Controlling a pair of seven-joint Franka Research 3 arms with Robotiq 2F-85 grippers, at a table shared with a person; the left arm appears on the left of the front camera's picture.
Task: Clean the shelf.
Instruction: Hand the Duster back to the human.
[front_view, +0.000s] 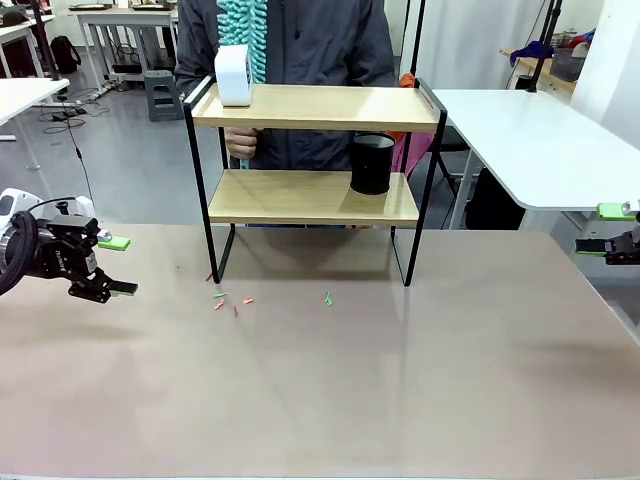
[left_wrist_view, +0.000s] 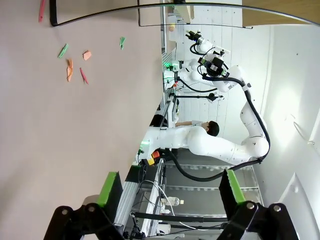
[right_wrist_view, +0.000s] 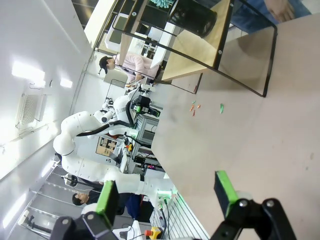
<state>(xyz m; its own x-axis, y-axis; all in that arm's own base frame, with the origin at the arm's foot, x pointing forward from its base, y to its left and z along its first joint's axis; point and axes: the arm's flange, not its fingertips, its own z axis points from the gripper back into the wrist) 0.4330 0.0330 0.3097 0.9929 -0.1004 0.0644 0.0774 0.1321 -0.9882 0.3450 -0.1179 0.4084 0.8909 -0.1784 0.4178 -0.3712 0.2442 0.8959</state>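
Observation:
The shelf (front_view: 315, 108) stands mid-table toward the far side, two wooden boards in a black frame. On its top board sits a white box (front_view: 233, 75), and a black cylinder (front_view: 372, 163) is on the lower board. In the right wrist view the shelf (right_wrist_view: 200, 47) and cylinder (right_wrist_view: 192, 17) are large and near. Small paper scraps (front_view: 225, 298) lie on the table in front of the shelf's left leg. At the table's left edge hovers my left gripper (front_view: 118, 266) (left_wrist_view: 171, 190), open and empty. My right gripper (front_view: 605, 232) (right_wrist_view: 166, 192) hangs open at the right edge.
A person stands behind the shelf holding a teal fluffy duster (front_view: 243, 35), one hand (front_view: 243, 143) between the boards. One green scrap (front_view: 327, 298) lies nearer the middle. The scraps (left_wrist_view: 75, 62) (right_wrist_view: 195, 107) also appear from both wrists. A white side table (front_view: 540, 140) stands at right.

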